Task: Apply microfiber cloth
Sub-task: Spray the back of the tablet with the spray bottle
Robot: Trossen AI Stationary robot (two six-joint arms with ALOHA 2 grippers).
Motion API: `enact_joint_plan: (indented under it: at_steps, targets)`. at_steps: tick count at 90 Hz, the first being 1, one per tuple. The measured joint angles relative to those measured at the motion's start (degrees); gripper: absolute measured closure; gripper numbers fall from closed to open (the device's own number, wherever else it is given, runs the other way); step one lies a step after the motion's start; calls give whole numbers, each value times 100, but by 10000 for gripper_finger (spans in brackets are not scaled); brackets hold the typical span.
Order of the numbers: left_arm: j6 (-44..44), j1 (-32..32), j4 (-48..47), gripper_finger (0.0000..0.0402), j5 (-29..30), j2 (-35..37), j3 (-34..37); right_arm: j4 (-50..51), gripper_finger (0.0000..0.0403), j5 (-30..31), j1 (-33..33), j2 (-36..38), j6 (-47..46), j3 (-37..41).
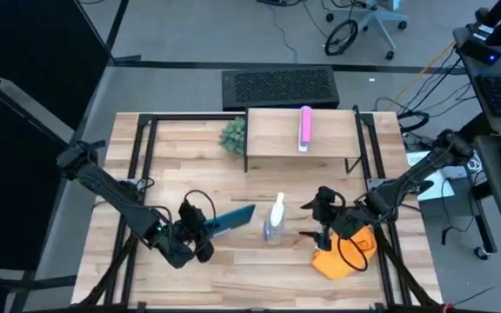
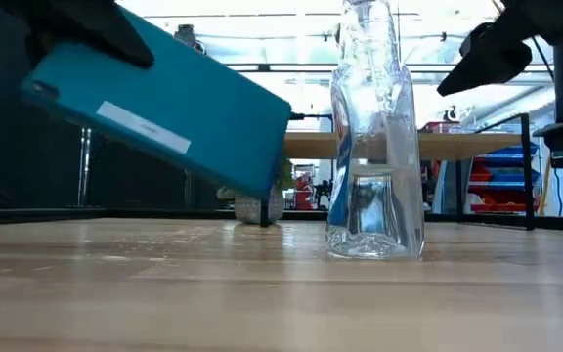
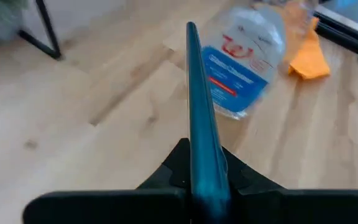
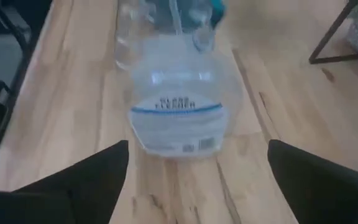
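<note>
Left pincer clamped on a teal tablet, held tilted, clear of the counter, just left of the bottle. Right pincer spread wide, empty, raised just right of that clear bottle and facing it. Cloth, bright orange, crumpled on the counter near the front right, partly under the right arm, apart from the bottle. Pink bar on the raised shelf at the back; small plant beside the shelf.
</note>
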State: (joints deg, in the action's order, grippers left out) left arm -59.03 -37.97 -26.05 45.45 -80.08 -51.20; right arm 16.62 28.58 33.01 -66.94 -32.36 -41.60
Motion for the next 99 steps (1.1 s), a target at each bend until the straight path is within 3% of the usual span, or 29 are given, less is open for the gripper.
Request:
enact_joint_plan:
  at_steps: [11,32,48,56,77,99]
  targets:
    - [332,237,-160,396,-3,159,0,-430,41,41,-4,0,181,0]
    - [1281,751,-206,396,-192,463,0,-1272,42,1025,241,0,1114,0]
    - [1784,1199,-402,396,-218,728,0,-2027,42,1177,274,-28,1733,-10]
    - [2159,1419,-241,396,-373,785,0,-1979,42,1519,265,-74,1976,-9]
    - [3032,2019,441,396,-971,654,0,-2762,42,1623,-25,-752,2484,-9]
    - [3738,2549,1052,397,-994,645,0,-3307,42,1902,-311,-1059,2890,-9]
